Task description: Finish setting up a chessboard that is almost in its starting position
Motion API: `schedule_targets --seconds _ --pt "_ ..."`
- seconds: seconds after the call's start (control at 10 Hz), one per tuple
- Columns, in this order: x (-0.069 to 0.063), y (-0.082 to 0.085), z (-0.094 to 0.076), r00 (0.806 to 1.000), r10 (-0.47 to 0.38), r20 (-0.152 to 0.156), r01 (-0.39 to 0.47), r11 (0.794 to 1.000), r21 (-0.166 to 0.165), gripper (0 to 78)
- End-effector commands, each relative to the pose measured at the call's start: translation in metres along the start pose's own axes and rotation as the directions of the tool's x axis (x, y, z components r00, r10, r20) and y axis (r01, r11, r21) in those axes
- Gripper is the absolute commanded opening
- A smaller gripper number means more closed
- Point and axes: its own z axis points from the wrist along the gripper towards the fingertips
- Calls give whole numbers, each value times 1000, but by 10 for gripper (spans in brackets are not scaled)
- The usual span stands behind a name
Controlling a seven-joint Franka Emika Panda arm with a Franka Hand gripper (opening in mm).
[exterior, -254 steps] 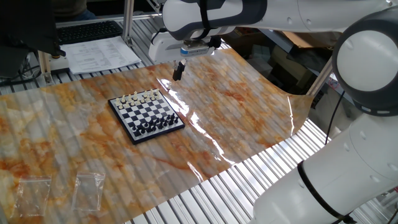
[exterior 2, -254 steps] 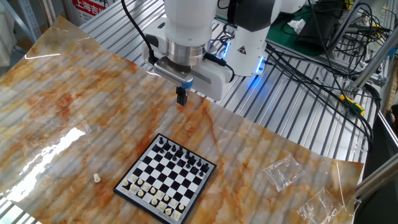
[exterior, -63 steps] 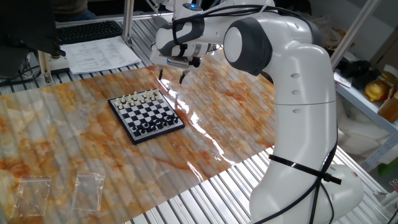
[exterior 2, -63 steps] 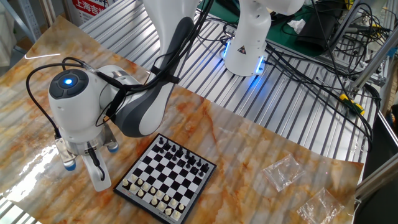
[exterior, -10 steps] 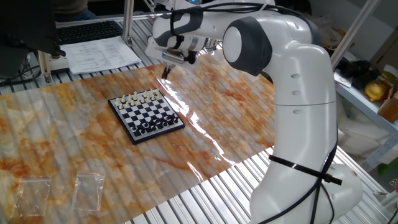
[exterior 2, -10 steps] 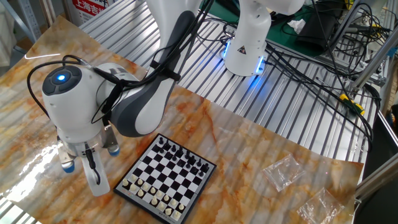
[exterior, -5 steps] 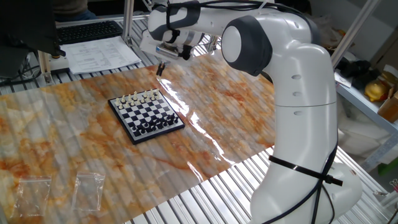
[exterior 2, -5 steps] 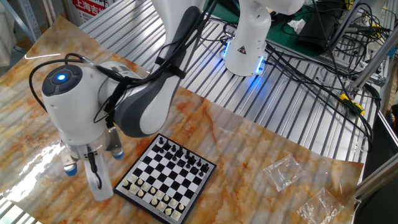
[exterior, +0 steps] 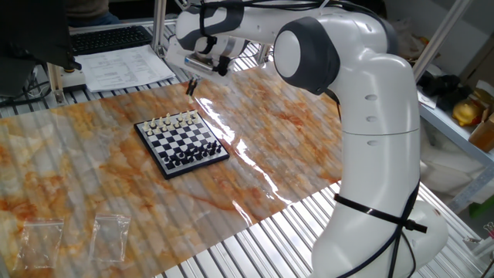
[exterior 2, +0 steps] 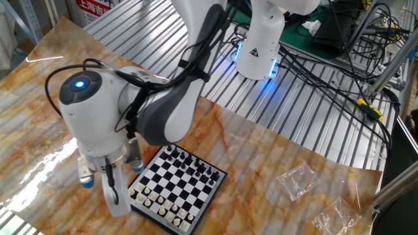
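Nearest the camera in one fixed view, two clear plastic bags (exterior: 77,235) lie flat on the marbled orange sheet (exterior: 309,147) that covers the table. Farther back on that sheet sits the chessboard (exterior: 182,143), its white pieces lined along the far edge and its black pieces along the near edge. Beyond the board, my gripper (exterior: 191,86) hangs above the sheet, apart from the board and pointing down. Its fingers look drawn close together, but I cannot tell whether they clamp anything, since the tips are too small to read. From the other fixed view my wrist (exterior 2: 98,124) blocks much of the scene, and the gripper's fingers (exterior 2: 116,199) reach down just beside the board's white-piece corner.
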Motion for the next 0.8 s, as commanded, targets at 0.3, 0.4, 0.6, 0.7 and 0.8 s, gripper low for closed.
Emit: schedule_targets --seconds 0.3,0.4,0.6,0.7,0.8 --pt "21 14 1 998 60 -4 -60 998 -18 13" --pt "22 15 1 998 65 -7 -65 998 -22 13" --pt "21 16 1 996 83 -7 -84 996 -27 13" --pt "20 17 1 996 88 -5 -88 996 -29 13" --pt "19 18 0 996 93 -7 -93 995 -29 13"
